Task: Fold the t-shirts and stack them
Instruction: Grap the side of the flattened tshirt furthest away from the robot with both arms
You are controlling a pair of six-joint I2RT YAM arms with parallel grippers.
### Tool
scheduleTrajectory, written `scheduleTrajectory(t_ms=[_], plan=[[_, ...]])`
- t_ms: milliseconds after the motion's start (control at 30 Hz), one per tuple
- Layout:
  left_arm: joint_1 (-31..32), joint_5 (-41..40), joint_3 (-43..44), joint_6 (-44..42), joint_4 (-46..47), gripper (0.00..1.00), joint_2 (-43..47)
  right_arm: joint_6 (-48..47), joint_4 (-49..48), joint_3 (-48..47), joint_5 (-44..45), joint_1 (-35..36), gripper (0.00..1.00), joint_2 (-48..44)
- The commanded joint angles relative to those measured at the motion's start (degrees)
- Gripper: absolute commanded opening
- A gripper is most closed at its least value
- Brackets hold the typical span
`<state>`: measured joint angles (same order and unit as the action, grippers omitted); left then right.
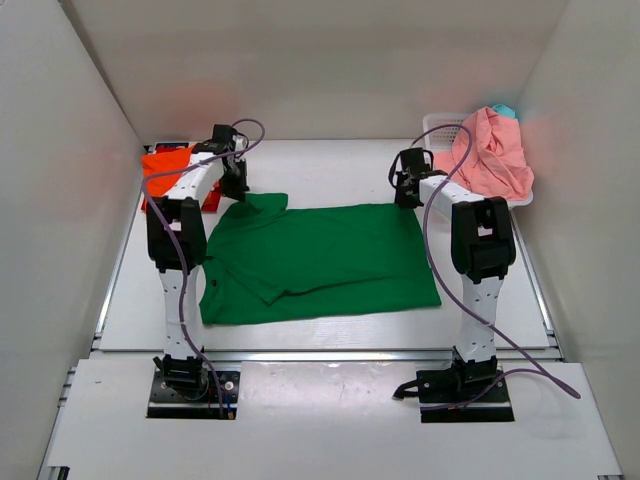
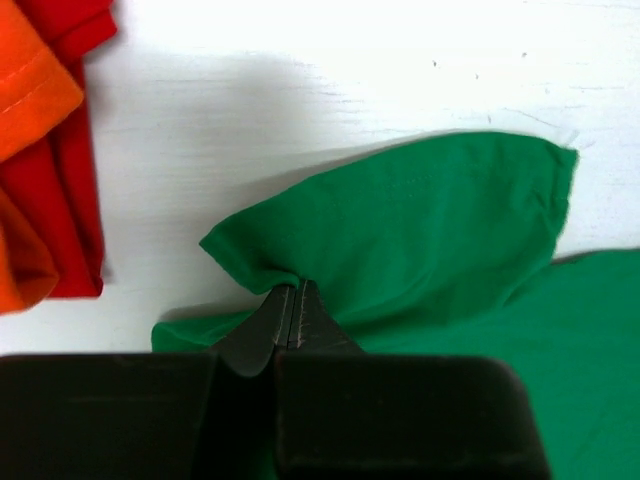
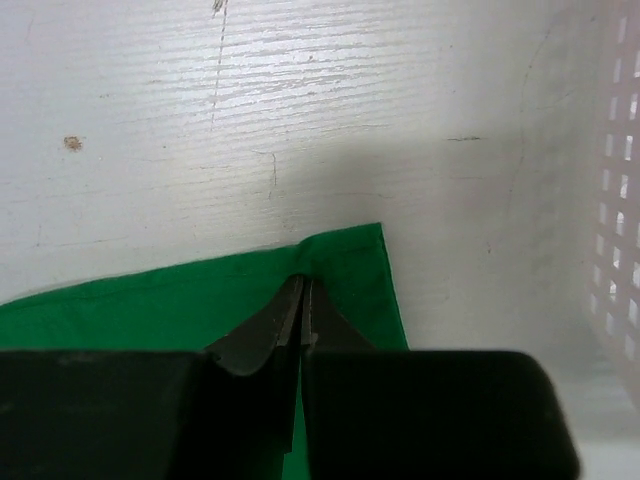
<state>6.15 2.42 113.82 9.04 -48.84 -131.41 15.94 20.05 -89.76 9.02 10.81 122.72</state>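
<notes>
The left pincer (image 2: 292,303) is clamped on the dark green t-shirt (image 2: 430,230), at the sleeve that bunches up just beyond its tips. The right pincer (image 3: 303,300) is also closed tight on this shirt, at its far hem corner, and the cloth edge ends just to the right of the tips. Behind both pincers, toward the arm bases, the shirt lies mostly flat on the table (image 3: 300,120), with wrinkles on the left pincer's side.

I judge the step is to pull the far edge taut and straight between the pincers. To do it well, both pincers should lift only a little, keep the edge stretched between them and travel at equal speed, so the edge comes straight.

The orange t-shirt (image 2: 30,80) and the red t-shirt (image 2: 75,200) lie left of the left pincer, apart from the green cloth. The salmon pink t-shirt (image 1: 490,155) hangs over the white basket (image 3: 620,200), right of the right pincer.
</notes>
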Motion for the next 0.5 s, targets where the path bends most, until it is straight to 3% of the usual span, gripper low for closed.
scheduleTrajectory(t_ms=[0,167,467], plan=[[-0.18,1.01,-1.04,-0.42,-1.17,0.00,10.19,-2.67,-0.98,-1.83,-1.02,0.09,0.00,-3.09],[-0.18,1.72,-11.24,0.10,0.85,0.00,18.89,-3.37,-1.33,2.56,-1.46,0.70,0.00,-9.15],[0.97,0.84,-30.03,-1.04,-0.12,0.00,34.02,-2.49,-6.51,22.06,-4.44,0.88,0.00,-25.75]])
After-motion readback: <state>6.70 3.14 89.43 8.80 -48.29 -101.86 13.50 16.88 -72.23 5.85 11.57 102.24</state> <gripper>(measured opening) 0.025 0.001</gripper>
